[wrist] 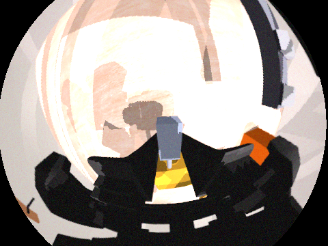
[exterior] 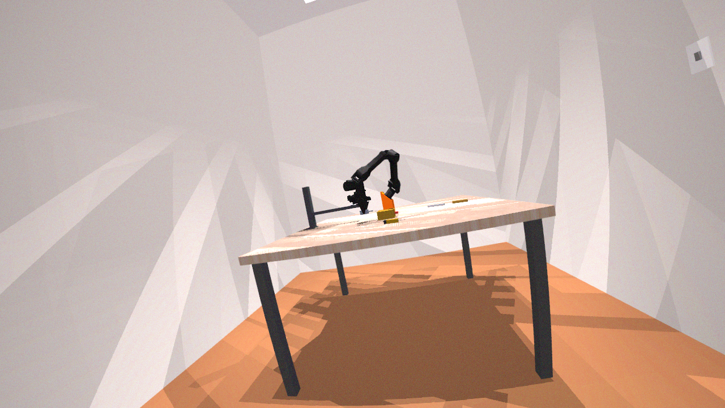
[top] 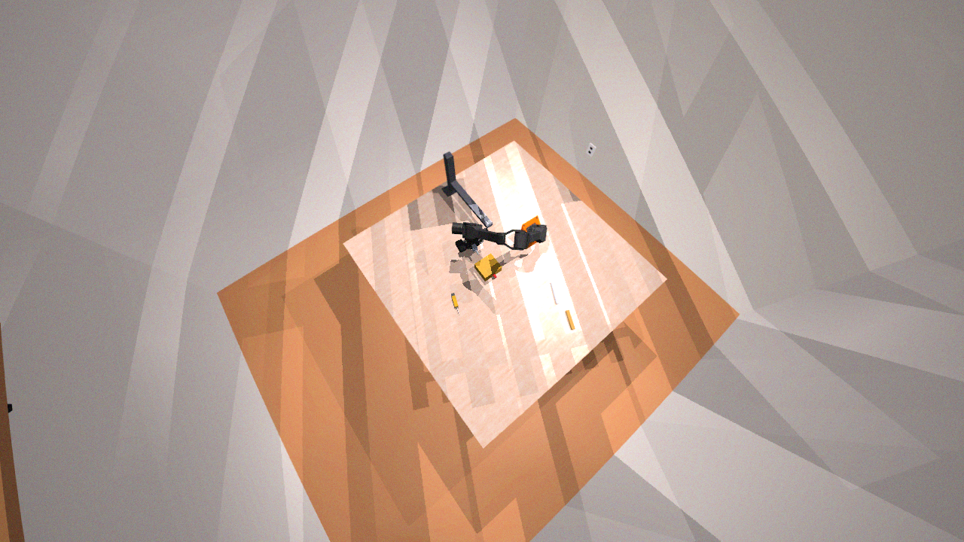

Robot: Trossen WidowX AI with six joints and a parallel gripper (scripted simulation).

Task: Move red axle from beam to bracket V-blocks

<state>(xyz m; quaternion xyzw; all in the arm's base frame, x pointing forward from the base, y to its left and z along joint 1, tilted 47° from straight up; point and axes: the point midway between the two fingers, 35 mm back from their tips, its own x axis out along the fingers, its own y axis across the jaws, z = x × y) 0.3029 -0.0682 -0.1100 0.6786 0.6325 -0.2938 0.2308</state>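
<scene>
The yellow beam (top: 486,268) (exterior: 386,214) (wrist: 173,180) sits on the table. The red axle (top: 494,276) (exterior: 396,212) shows only as a small tip on the beam's side away from the gripper. My gripper (top: 475,249) (exterior: 363,211) (wrist: 168,135) is low beside the beam's other side, shut on a blue-grey block with a thin pale pin. In the wrist view the pin points toward the beam; whether it touches is unclear. The dark bracket (top: 468,200) (exterior: 334,209) (wrist: 270,68) runs from a post, with pale notched blocks, apparently the V-blocks (wrist: 284,41), along it.
A dark post (top: 449,169) (exterior: 308,207) stands at the table's edge. An orange upright part (top: 530,223) (exterior: 386,200) (wrist: 256,148) is by the arm's base. A small yellow-handled tool (top: 455,301) (exterior: 391,221), a white rod (top: 553,293) (exterior: 435,205) and a brown-yellow bar (top: 570,319) (exterior: 459,201) lie on the table.
</scene>
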